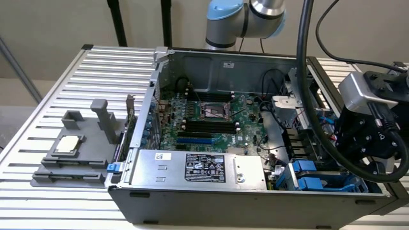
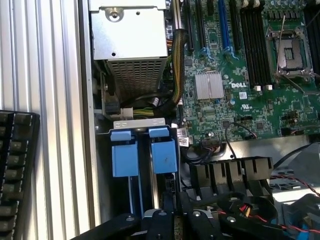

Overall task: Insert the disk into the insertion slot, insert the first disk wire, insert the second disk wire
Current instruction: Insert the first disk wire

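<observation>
Beside the heatsink (image 2: 209, 85) on the motherboard (image 2: 235, 112), "DELL" in white — read from the wrist view; near the insertion slot (image 2: 139, 124), with hand (image 2: 173, 201) nearly closed, most likely holding something thin.

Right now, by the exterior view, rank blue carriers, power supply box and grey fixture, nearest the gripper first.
1. Blue carriers, by the gripper, exterior view's right.
2. Power supply box, lower middle.
3. Grey fixture, far on the exterior view's left.
</observation>
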Robot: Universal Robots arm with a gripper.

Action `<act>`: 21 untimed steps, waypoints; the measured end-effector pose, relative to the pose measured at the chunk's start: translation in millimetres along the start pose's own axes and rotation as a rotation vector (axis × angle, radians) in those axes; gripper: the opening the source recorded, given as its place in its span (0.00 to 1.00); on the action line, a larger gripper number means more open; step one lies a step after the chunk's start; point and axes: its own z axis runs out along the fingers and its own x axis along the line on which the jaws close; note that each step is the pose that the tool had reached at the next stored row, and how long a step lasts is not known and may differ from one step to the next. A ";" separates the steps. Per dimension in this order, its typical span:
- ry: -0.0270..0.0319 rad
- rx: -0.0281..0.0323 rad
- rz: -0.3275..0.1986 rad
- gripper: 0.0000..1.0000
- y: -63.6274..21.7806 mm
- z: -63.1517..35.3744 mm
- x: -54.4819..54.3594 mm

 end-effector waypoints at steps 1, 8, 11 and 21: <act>-0.0001 0.0009 0.000 0.17 -0.1 0.2 -0.1; -0.0013 0.0134 -0.002 0.17 -0.2 2.0 -0.6; -0.0015 0.0159 -0.002 0.17 -0.2 2.9 -0.4; 0.0021 0.0209 -0.002 0.17 0.6 6.3 0.0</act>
